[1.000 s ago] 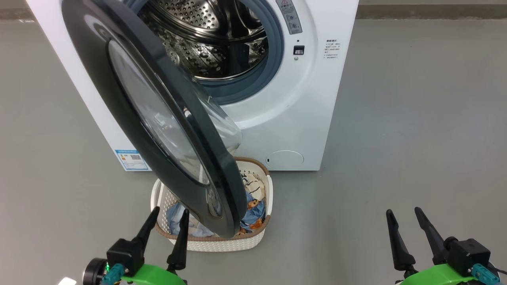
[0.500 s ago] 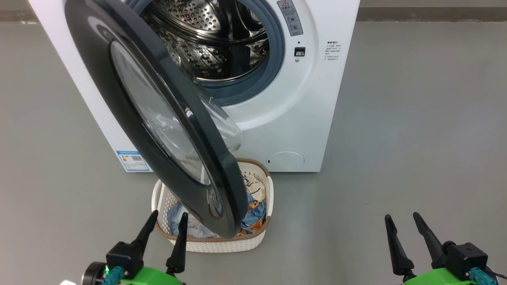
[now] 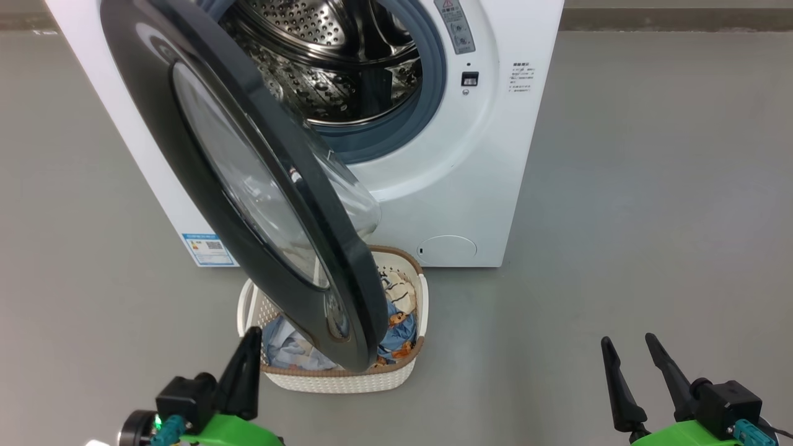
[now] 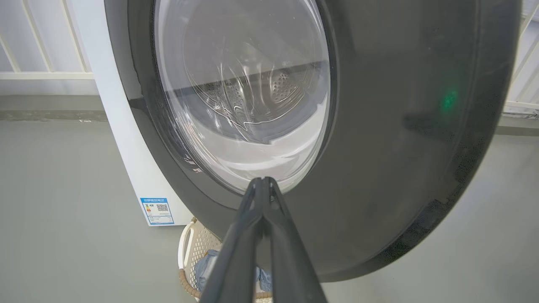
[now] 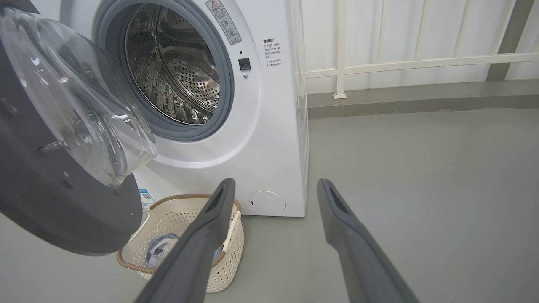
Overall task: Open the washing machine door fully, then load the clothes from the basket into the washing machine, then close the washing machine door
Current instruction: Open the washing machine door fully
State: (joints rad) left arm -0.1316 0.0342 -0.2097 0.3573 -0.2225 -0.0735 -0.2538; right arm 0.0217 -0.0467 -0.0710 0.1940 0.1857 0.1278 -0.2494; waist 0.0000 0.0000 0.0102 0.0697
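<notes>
The white washing machine (image 3: 483, 155) stands ahead with its steel drum (image 3: 328, 62) exposed. The washing machine door (image 3: 248, 179) is swung partway out and hangs over the basket (image 3: 347, 379) on the floor. Light-blue printed clothes (image 3: 396, 328) lie in the basket, partly hidden by the door. My left gripper (image 3: 251, 339) is shut on nothing, low at the left, just short of the basket's near-left corner. In the left wrist view its joined tips (image 4: 263, 182) point at the door (image 4: 400, 126). My right gripper (image 3: 627, 341) is open and empty at the lower right, apart from everything.
Bare grey floor (image 3: 650, 217) spreads around the machine. In the right wrist view a white railing (image 5: 400, 63) runs along the wall behind the machine, and the basket (image 5: 181, 214) sits under the door's lower edge (image 5: 76, 235).
My left gripper's fingers have closed together, from wide open to shut, empty. The right gripper, door and basket stay as they were.
</notes>
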